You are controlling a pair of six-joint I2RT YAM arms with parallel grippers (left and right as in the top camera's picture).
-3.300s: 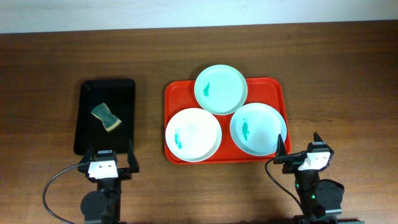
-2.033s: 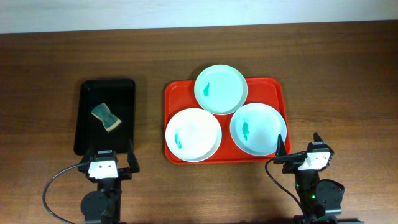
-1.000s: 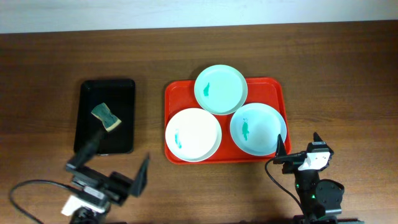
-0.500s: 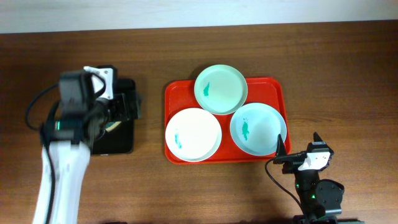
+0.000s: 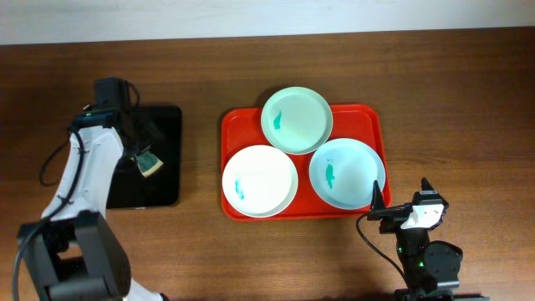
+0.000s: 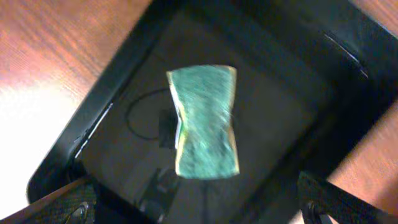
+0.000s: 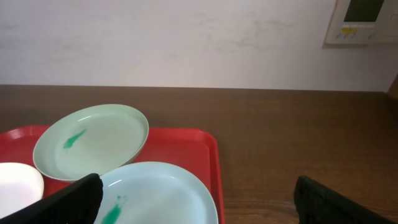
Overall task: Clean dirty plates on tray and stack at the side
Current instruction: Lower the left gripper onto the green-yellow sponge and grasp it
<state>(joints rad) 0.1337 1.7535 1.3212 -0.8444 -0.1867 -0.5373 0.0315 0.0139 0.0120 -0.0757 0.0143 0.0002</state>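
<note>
Left gripper (image 6: 196, 202): fingers spread wide, released, holding nothing. It hangs over the black tray (image 5: 165, 125) at the far left of the table (image 5: 451, 84). The green-and-yellow sponge (image 6: 205, 121) lies flat on the tray floor, between the two fingertips in the wrist view and apart from both. That view is slightly blurred.

Right gripper (image 7: 196, 186): also released, fingers wide apart, nothing between them. It sits at the near right edge of the table, just beyond the near right corner of the red tray (image 5: 361, 117), pointing toward the far side.

Red tray lies mid-table, well to the right of the black tray. All three plates are on it:
- white plate (image 5: 260, 181), near left, teal smear on its left part
- pale blue plate (image 5: 347, 172), near right, teal smear near centre
- mint green plate (image 5: 297, 119), far middle, overhanging the tray's far rim, meeting the rims of the other two, teal smear left of centre
</note>
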